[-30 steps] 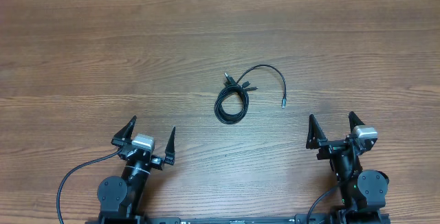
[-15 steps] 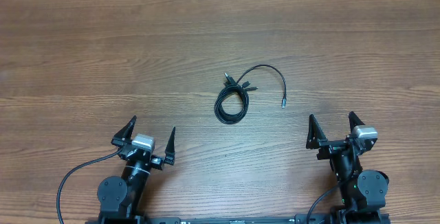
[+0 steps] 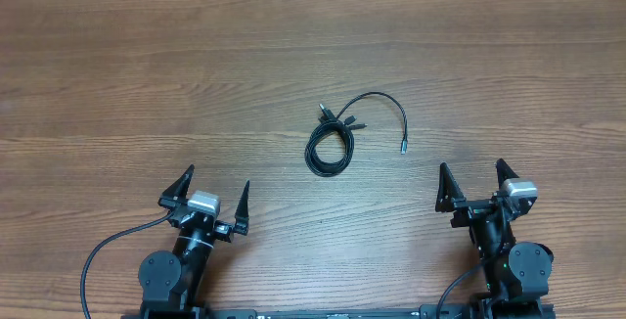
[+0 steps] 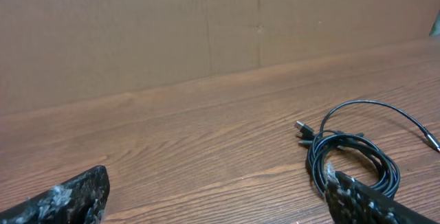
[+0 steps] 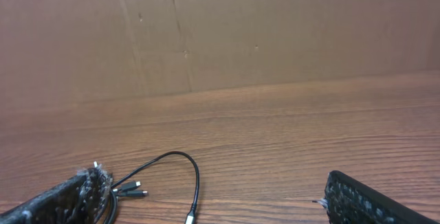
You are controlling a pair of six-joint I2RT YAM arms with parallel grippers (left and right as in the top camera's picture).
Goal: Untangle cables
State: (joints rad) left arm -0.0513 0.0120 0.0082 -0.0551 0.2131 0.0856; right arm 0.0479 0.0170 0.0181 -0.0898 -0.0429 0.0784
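The cables [image 3: 331, 147] lie as one thin black coil in the middle of the wooden table, several small plug ends poking out at its top and one loose end arcing right to a silvery plug [image 3: 403, 149]. In the left wrist view the cables [image 4: 357, 157] sit ahead at the right; in the right wrist view the cables [image 5: 165, 172] show at the lower left, partly behind a finger. My left gripper [image 3: 214, 193] and right gripper [image 3: 471, 177] rest near the front edge, both open and empty, well short of the coil.
A brown cardboard wall [image 4: 206, 31] runs along the table's far edge. Thicker black wires [image 3: 98, 255] trail from the arm bases at the front. Bare wood table [image 3: 147, 84] surrounds the coil.
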